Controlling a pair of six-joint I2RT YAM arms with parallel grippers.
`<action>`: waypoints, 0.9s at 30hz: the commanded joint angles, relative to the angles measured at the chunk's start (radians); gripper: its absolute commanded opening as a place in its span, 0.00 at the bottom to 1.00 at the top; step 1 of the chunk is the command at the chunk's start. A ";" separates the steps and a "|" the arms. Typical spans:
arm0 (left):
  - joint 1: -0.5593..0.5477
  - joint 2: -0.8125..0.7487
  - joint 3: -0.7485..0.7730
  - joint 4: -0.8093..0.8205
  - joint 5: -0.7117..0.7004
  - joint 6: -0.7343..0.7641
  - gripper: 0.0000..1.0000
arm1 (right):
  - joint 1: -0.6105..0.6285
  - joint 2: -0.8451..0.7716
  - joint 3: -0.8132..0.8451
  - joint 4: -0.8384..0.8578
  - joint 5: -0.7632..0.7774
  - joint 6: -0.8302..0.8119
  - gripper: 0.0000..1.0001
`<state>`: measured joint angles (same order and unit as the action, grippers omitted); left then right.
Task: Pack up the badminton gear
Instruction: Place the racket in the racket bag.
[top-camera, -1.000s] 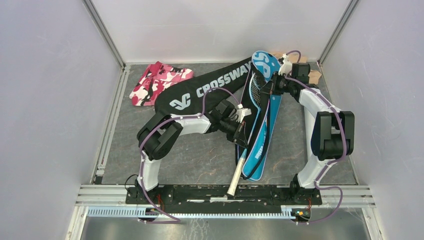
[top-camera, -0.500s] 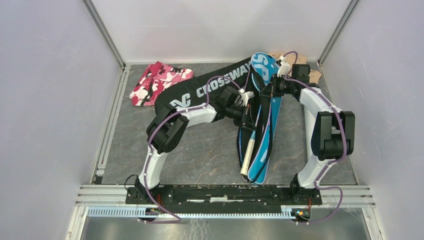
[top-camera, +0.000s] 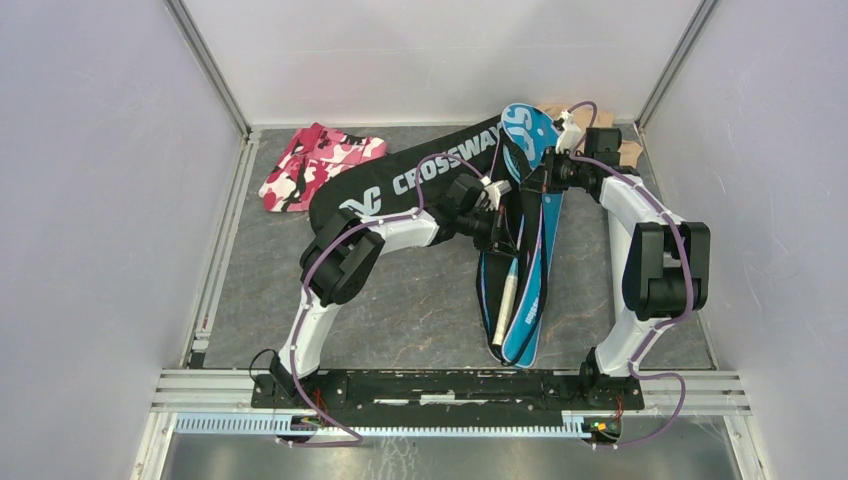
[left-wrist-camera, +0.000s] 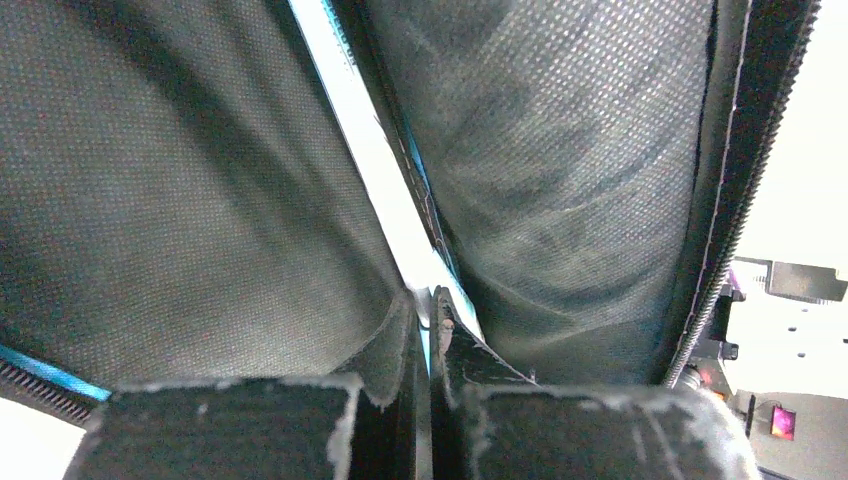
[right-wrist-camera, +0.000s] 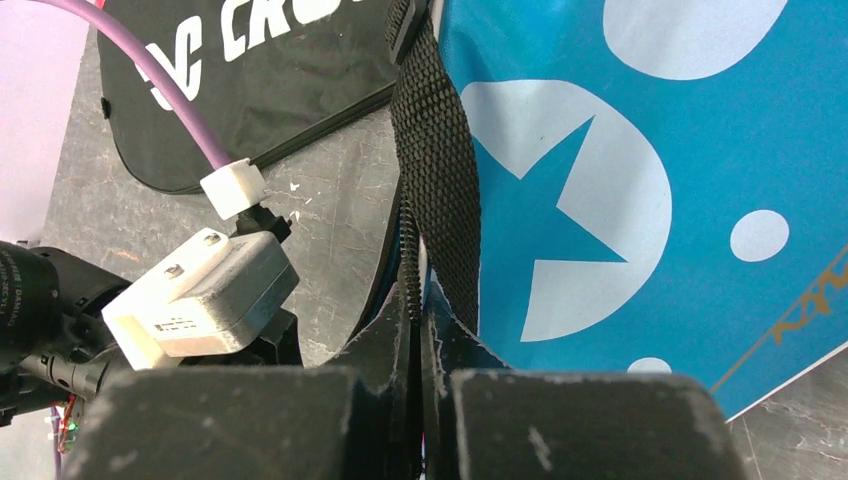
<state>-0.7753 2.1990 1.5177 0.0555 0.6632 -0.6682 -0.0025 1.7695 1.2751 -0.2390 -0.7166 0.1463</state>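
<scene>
**A:** What have your hands got?

**B:** Your left hand (left-wrist-camera: 430, 330) is pinched together on the racket (left-wrist-camera: 372, 170) at its thin shaft, deep inside the blue racket cover (top-camera: 527, 300). Your right hand (right-wrist-camera: 420, 320) is clamped on the cover's zip edge beside the black webbing strap (right-wrist-camera: 440, 200), lifting the mouth near the far right corner of the tabletop (top-camera: 400, 310).

**A:** How will it handle?

**B:** I'd judge the racket light and stiff, with fragile strings, so keep to the shaft. The cover is limp fabric, so hold its hem. The racket's grip pokes toward the near edge.
</scene>
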 joint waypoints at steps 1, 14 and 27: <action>-0.013 -0.009 0.028 0.139 -0.048 -0.015 0.05 | 0.008 0.016 0.037 0.020 -0.111 0.039 0.00; -0.024 -0.027 -0.062 0.183 0.094 0.082 0.37 | 0.009 0.038 0.077 0.018 -0.124 0.051 0.00; 0.008 -0.160 -0.075 -0.112 0.093 0.421 0.62 | -0.025 0.037 0.174 -0.107 -0.101 -0.048 0.00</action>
<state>-0.7891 2.1712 1.4422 0.0780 0.7376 -0.4572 -0.0132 1.8172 1.3621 -0.3248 -0.7876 0.1555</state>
